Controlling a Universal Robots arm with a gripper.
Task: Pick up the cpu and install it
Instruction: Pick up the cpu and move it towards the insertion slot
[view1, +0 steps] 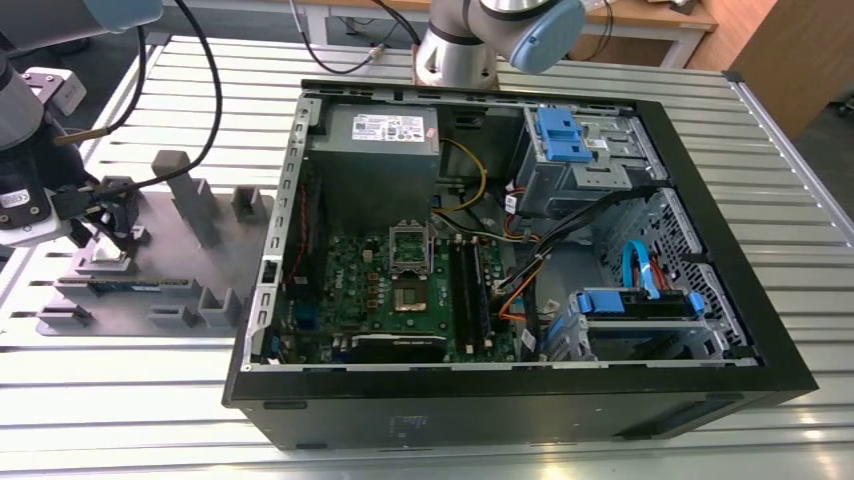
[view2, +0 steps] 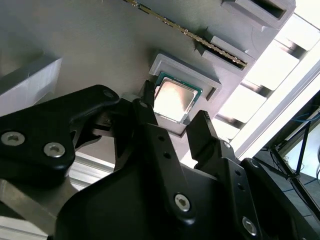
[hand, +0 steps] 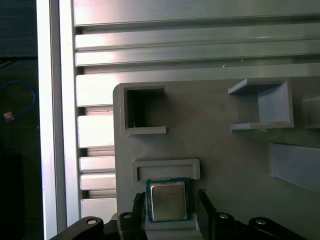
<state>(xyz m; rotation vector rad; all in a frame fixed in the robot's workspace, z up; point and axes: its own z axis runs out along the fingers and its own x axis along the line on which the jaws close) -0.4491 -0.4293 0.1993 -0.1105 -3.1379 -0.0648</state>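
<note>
a: where's the cpu (hand: 168, 201)?
b: lying flat, metal top up, in a shallow square pocket of the grey fixture plate (hand: 235, 165). the pocket walls hold it square at a known spot, so the fingers can drop down on either side.
a: pincer (view2: 174, 105) state?
b: open, nothing gripped. one finger (view2: 150, 125) sits on each side of the chip, and both wrist views show slim gaps between fingers and chip. i'd judge it's lined up on two opposite edges — that keeps contact off the top face and the underside.
a: where's the plate?
b: on the slatted table (view1: 134, 400), at the exterior view's left, just beside the open computer case (view1: 507, 400). the case lies on its side with the motherboard (view1: 387, 300) facing up, probably so parts can go in from straight above.
a: progress?
b: pick not made yet — the chip is in its pocket, well apart from the board.
</note>
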